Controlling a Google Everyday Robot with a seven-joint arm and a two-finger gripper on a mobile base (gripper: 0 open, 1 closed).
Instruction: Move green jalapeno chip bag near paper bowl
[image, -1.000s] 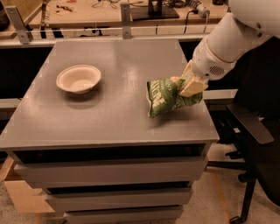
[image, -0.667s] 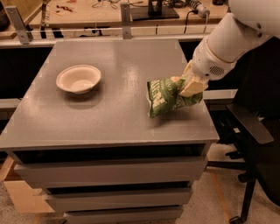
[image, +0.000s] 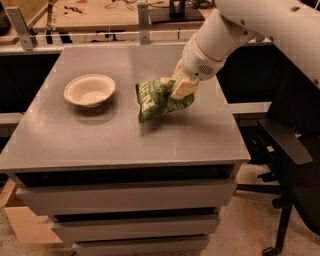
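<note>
Since a second ago the green jalapeno chip bag (image: 156, 101) has travelled left across the counter (image: 125, 145), from near the right edge to about the middle. The gripper (image: 183, 88) has come along with it, while the paper bowl (image: 90, 90) sits just where it did.

From where I stand, the jaws are closed tight on the upper right part of the bag, their pale tips pinching the crinkled foil. The bag hangs from them at a tilt, with its top edge up by the gripper and its lower corner pointing down and left. A dark shadow lies on the counter just under that corner. Whether the corner brushes the surface or hangs just clear of it, I cannot tell. White lettering shows on the face turned towards me.

The gripper is over the centre of the counter, a little right of the middle. Behind it the thick white arm (image: 225, 35) climbs up and off to the right.

The bowl stands upright on the left half of the counter, with a strip of bare grey surface between its rim and the bag's nearest corner. They are near each other but not touching.

Below the counter top run several grey drawers (image: 125, 197). A black office chair (image: 295, 150) stands to the right, and a wooden workbench (image: 100, 15) with small clutter runs along behind.
</note>
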